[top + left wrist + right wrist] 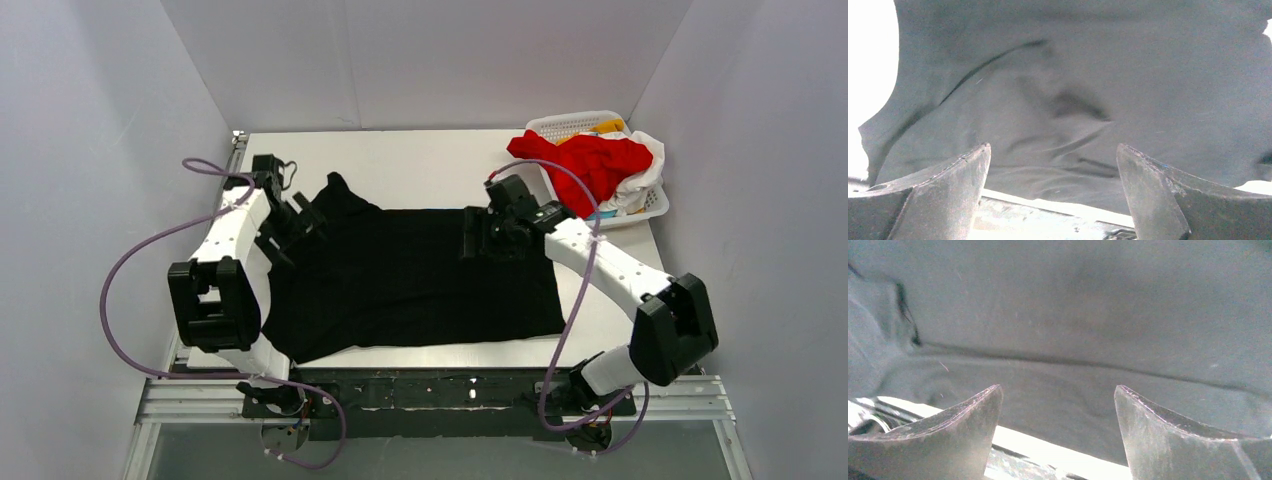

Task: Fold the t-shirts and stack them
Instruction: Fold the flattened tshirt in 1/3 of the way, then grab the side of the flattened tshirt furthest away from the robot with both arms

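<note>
I've got the big black t-shirt point(410, 280) spread nearly flat mid-table. My left gripper point(1053, 145), fingers wide apart and holding nothing, is low over its 9 o'clock edge by the sleeve, and my right gripper point(1058, 386), just as spread and empty, is over the cloth toward 1 o'clock. It looks light, limp and quick to wrinkle, so I'd pinch a hem or seam edge, not the flat middle where the pads would likely skid. The red shirt point(590, 160), white shirt point(645, 178) and yellow shirt point(608, 127) sit heaped in the basket point(560, 122) at the table's 2 o'clock.
</note>
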Available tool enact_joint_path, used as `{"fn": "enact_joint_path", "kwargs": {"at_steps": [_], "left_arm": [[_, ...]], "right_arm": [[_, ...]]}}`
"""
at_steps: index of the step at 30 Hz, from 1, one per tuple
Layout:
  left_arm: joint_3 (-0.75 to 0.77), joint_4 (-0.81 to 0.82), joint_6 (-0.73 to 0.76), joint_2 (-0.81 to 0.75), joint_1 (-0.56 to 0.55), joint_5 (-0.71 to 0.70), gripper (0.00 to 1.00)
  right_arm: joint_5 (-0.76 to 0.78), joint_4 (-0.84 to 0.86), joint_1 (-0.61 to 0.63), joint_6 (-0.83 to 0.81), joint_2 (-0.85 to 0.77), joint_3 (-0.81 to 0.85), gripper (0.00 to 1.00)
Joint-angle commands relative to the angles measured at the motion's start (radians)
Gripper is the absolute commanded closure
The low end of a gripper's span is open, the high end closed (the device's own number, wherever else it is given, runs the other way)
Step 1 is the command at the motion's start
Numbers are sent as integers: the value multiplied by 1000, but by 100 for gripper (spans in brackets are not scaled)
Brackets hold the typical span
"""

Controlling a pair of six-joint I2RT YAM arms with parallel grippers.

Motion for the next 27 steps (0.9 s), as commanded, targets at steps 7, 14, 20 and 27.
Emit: {"fn": "enact_joint_path", "kwargs": {"at_steps": [7,14,20,27], "left_arm": [[733,19,125,566,5,191,2],[1115,144,198,906,4,229,2],[1051,279,131,955,0,194,2],[1038,284,160,983,-40,265,18]], "right_arm": [[109,45,-200,57,-312,-64,8],[120,25,-214,31,-437,-160,9],[123,2,-221,28,-445,-166,9],[118,1,-228,31,-415,-166,9]]}}
